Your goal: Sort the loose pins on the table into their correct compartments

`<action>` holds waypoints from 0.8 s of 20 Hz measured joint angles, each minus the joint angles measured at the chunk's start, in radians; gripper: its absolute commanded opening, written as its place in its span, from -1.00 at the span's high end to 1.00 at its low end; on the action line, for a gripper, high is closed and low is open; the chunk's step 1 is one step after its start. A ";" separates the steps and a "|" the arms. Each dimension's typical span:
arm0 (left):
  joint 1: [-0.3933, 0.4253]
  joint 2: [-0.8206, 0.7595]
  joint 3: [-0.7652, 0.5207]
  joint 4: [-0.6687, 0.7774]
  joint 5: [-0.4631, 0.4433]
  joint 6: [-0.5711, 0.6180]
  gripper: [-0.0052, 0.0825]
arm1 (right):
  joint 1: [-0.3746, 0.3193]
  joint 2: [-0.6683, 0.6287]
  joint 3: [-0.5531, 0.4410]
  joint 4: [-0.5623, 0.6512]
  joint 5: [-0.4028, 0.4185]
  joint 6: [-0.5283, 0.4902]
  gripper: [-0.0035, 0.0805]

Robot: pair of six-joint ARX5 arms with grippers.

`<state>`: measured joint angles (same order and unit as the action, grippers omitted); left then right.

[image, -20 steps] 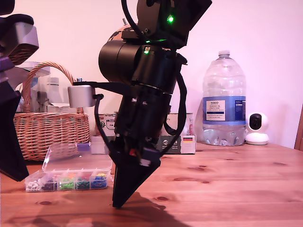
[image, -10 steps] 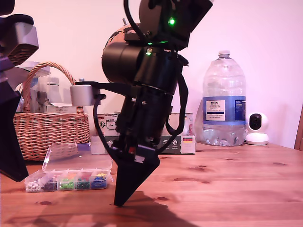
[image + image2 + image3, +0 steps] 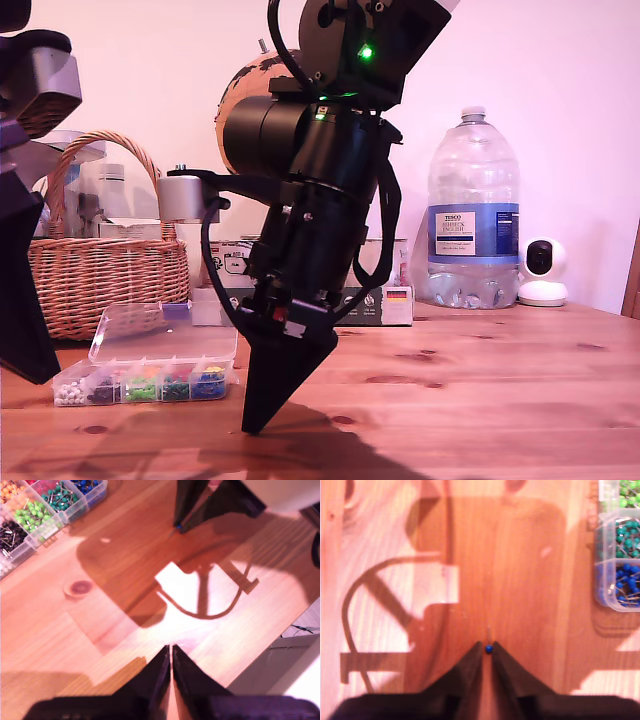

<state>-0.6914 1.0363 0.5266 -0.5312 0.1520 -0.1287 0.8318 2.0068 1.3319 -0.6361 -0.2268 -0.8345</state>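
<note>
- Progress looks early. One blue pin (image 3: pixel 489 649) is pinched between the tips of my second gripper (image 3: pixel 488 653), the dark wedge in the lower middle of the exterior view, with its point down at the worktop (image 3: pixel 500 400).
- I cannot tell whether that pin is clear of the wood. The tip looks to be at the surface or just above it.
- My first gripper (image 3: pixel 168 651) hangs higher, at the left edge of the exterior view. Its jaws are pressed together with nothing between them, and I judge it idle.
- The clear box (image 3: pixel 140 375) lies open in the exterior view's lower left, near my second gripper but apart from it. Its sections hold pins sorted by colour, and the blue compartment (image 3: pixel 622 582) is at the end of the row nearest that gripper.
- A pale speck (image 3: pixel 105 540) on the wood between the box and my second gripper may be another loose pin, but it is too small to be sure.
- No other stray blue pin shows in any view.
- As I judge it, nearly everything is left to do — carry the held pin over the blue compartment, let it drop, then check the speck and sort it if it is a pin.
</note>
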 measured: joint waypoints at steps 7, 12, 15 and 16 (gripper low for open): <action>0.000 0.000 0.000 0.000 0.000 0.000 0.93 | 0.000 0.000 0.000 0.008 0.000 0.025 0.94; 0.000 0.000 0.000 0.000 0.000 0.000 0.93 | 0.000 0.018 0.032 -0.019 -0.003 0.075 0.94; 0.000 0.000 0.000 0.000 0.000 0.000 0.93 | 0.000 0.034 0.076 -0.044 -0.010 0.076 0.94; 0.000 0.000 0.000 0.000 0.000 0.000 0.93 | 0.000 0.034 0.090 -0.059 -0.014 0.076 0.94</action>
<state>-0.6914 1.0363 0.5266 -0.5312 0.1520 -0.1287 0.8318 2.0403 1.4220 -0.6952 -0.2409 -0.7589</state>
